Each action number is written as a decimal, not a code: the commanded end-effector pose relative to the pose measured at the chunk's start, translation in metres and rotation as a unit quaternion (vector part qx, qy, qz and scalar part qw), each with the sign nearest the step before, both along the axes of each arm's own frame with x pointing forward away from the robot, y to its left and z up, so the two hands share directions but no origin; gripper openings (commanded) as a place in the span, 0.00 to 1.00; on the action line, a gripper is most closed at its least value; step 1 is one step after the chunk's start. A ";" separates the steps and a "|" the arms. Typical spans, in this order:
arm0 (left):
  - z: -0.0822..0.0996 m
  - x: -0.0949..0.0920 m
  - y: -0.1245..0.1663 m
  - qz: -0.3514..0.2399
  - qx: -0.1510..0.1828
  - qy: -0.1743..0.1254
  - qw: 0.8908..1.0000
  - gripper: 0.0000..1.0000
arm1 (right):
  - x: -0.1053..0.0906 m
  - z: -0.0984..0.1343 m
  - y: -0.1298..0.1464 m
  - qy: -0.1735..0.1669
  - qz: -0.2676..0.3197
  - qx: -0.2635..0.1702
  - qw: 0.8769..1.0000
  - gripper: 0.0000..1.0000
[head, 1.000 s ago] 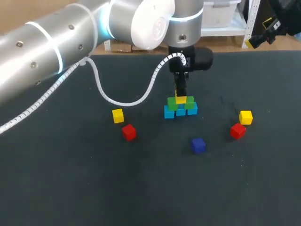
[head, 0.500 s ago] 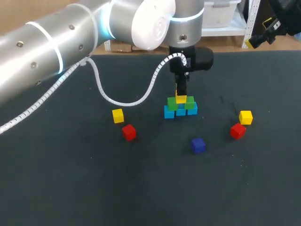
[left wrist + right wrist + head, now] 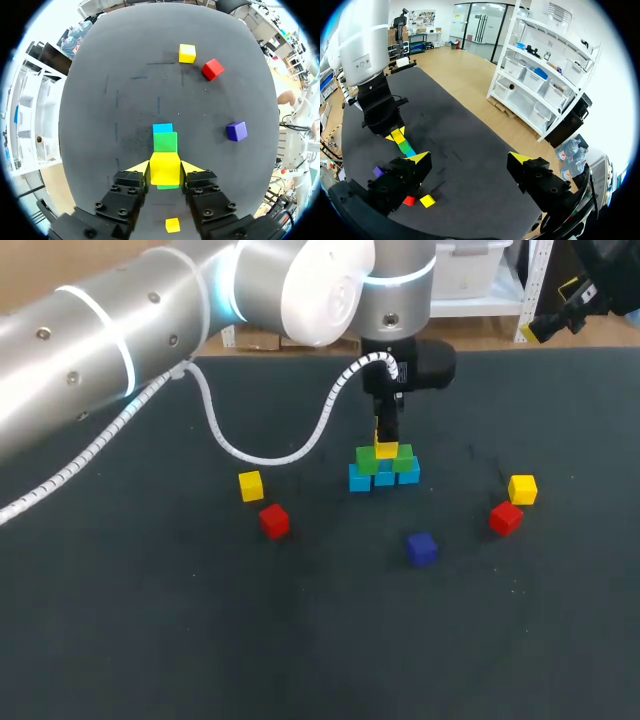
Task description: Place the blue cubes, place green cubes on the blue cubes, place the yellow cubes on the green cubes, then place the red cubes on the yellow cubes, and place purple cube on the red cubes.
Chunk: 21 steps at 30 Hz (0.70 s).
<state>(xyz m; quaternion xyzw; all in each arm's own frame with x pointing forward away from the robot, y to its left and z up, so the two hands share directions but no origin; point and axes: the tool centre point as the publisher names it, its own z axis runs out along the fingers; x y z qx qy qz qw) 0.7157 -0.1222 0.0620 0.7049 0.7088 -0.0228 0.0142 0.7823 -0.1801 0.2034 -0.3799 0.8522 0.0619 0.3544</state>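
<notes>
Yellow cube [image 3: 386, 450] sits at the top of the stack, just above the centre of the frame in the head view. It rests across the two green cubes [image 3: 367, 462], which stand on the row of blue cubes [image 3: 385, 478]. Our left gripper [image 3: 165, 169] comes down on it from above, with its jaws clamped on this cube from two sides. In the left wrist view both yellow fingertips [image 3: 138, 167] press against its faces. Our right gripper [image 3: 470, 159] hangs well apart from the stack with its jaws spread wide.

On the table [image 3: 150, 620], left of centre, a second yellow cube [image 3: 250, 485] lies near a red cube [image 3: 274, 521]. At the right of the frame, a third yellow cube [image 3: 522, 489] lies just beside another red cube [image 3: 505, 517]. The purple cube [image 3: 421, 548] lies below the stack, apart from it.
</notes>
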 end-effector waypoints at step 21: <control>0.023 0.002 0.022 0.041 -0.022 0.000 0.999 1.00 | -0.001 0.000 0.000 0.000 -0.001 -0.001 1.000 1.00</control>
